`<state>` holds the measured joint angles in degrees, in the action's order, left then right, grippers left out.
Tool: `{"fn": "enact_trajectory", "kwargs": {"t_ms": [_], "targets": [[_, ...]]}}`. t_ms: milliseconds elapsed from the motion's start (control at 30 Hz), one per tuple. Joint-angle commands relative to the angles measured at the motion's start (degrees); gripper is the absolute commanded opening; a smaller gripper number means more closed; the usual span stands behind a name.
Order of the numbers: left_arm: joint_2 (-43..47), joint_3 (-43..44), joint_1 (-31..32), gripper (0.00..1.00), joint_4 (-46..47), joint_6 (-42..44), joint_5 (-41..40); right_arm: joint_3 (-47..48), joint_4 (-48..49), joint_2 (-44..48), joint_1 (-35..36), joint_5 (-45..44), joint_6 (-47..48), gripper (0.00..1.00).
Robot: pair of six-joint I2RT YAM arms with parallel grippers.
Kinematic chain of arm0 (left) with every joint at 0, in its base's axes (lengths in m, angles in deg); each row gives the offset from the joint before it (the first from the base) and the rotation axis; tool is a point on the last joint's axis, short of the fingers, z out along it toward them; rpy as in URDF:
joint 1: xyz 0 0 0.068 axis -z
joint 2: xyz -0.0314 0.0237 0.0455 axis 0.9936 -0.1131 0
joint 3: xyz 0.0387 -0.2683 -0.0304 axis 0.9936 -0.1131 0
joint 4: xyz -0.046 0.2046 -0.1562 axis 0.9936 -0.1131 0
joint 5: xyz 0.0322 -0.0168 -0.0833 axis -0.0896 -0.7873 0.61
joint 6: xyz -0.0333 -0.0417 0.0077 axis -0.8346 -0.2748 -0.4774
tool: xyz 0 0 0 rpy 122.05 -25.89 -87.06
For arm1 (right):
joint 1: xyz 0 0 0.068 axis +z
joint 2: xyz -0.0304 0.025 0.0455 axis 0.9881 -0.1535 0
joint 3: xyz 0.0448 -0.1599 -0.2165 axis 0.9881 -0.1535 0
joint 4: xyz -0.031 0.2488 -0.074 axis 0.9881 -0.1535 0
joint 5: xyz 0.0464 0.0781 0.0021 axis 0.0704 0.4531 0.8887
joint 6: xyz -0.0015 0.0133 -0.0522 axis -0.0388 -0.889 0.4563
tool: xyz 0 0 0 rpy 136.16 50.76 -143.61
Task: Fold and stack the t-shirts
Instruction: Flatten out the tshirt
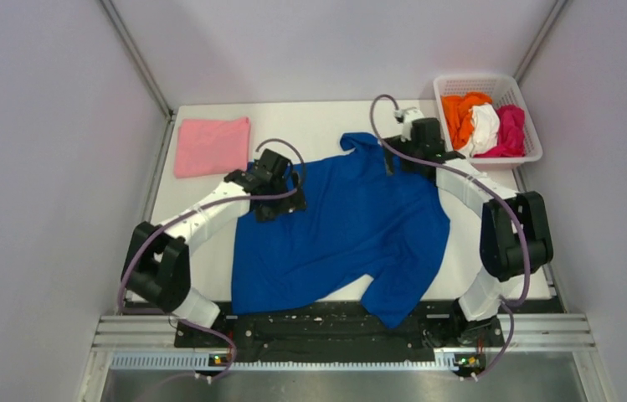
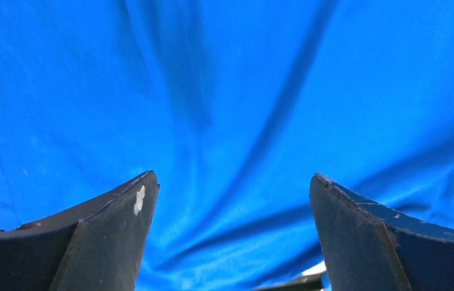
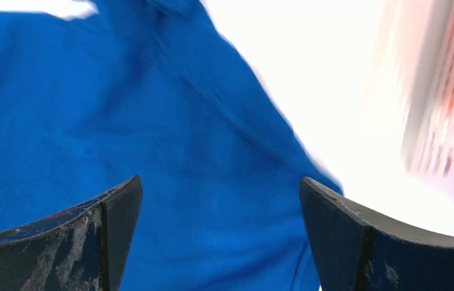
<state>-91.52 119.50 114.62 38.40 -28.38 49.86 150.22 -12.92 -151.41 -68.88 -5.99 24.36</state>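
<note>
Left hand [image 2: 231, 176] over blue t-shirt [image 2: 230, 85]

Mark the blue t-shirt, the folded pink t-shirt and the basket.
blue t-shirt [image 1: 352, 226], top external view, middle of its body.
pink t-shirt [image 1: 211, 146], top external view, centre of the fold.
basket [image 1: 473, 81], top external view, far rim.

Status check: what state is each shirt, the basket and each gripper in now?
blue t-shirt: unfolded, spread flat, wrinkled
pink t-shirt: folded, far left corner
basket: upright, far right corner
orange t-shirt: crumpled in basket
white t-shirt: crumpled in basket
magenta t-shirt: crumpled in basket
left gripper: fingers open, empty
right gripper: fingers open, empty
</note>
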Motion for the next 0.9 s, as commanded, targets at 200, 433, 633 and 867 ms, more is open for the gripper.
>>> {"fn": "enact_trajectory", "kwargs": {"t_ms": [200,433,633,867], "targets": [[-19.5,10.7,-12.3,0.99,10.4,5.0,-1.1,19.4,6.6,-16.3,6.9,-4.4,30.6,0.99],[-28.1,15.4,-17.7,0.98,10.0,3.8,0.1,26.4,3.5,-25.0,7.0,-2.4,38.6,0.99],[-30.0,17.1,-19.5,0.98,7.0,4.3,-1.7,32.5,4.4,-32.8,6.8,-10.3,38.9,0.99],[-30.5,17.4,-20.9,0.98,4.2,5.5,-4.4,39.8,11.7,-37.5,4.8,-21.2,33.6,0.99]]}}
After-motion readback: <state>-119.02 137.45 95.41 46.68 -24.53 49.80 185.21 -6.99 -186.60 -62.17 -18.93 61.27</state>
